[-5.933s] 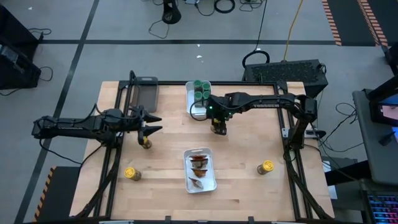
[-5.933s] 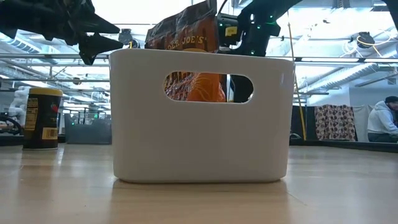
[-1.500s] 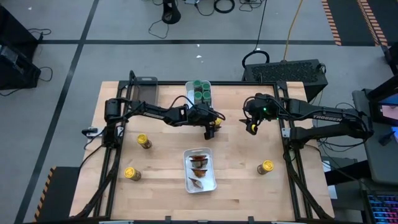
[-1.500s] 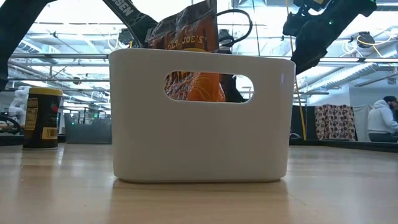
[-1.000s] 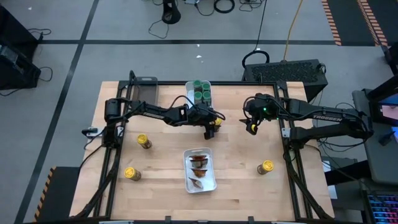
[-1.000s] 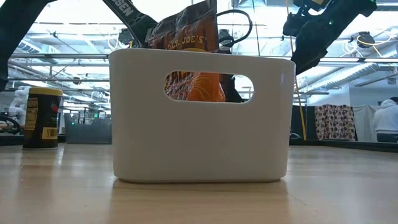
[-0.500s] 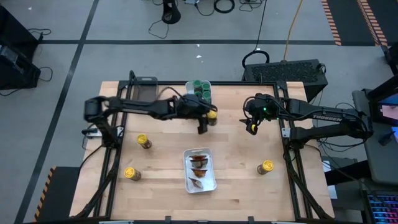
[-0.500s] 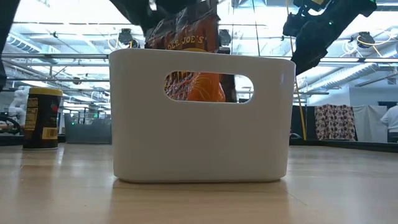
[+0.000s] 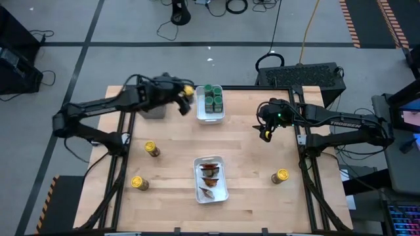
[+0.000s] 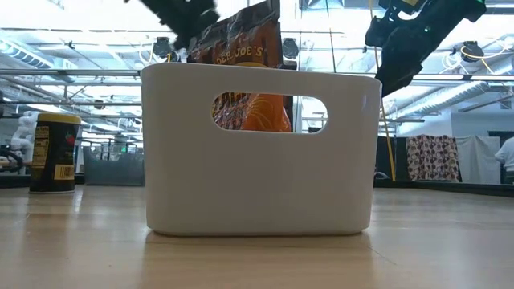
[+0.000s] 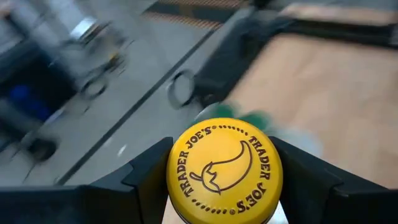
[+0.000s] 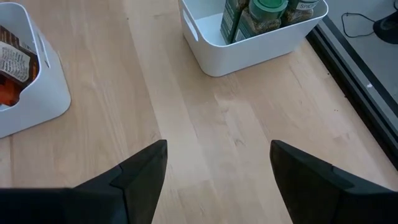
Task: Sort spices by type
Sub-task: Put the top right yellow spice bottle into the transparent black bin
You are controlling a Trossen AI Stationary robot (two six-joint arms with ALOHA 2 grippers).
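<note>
- My left hand (image 9: 186, 92) is clamped on one yellow-lidded jar (image 11: 224, 171), lifted off the bench at the far edge, between the dark grey tray (image 9: 155, 108) and the far white bin (image 9: 210, 115).
- My right hand (image 9: 262, 133) hangs over the bench's right half, fingers (image 12: 144, 169) apart, holding nothing.
- Yellow-lidded jars standing on the bench: three (image 9: 151, 149), (image 9: 138, 182), (image 9: 280, 176); four with the held one.
- Green-lidded jars (image 9: 212, 94): about four, grouped in the far white bin; exact count unclear.
- Brown-orange packets (image 9: 210, 172): about three in the near white bin (image 9: 225, 193).
- Surface: pale wooden bench (image 9: 262, 196) in a dark frame.
- Room: grey floor, cables, ceiling lights; a person sits far off.
</note>
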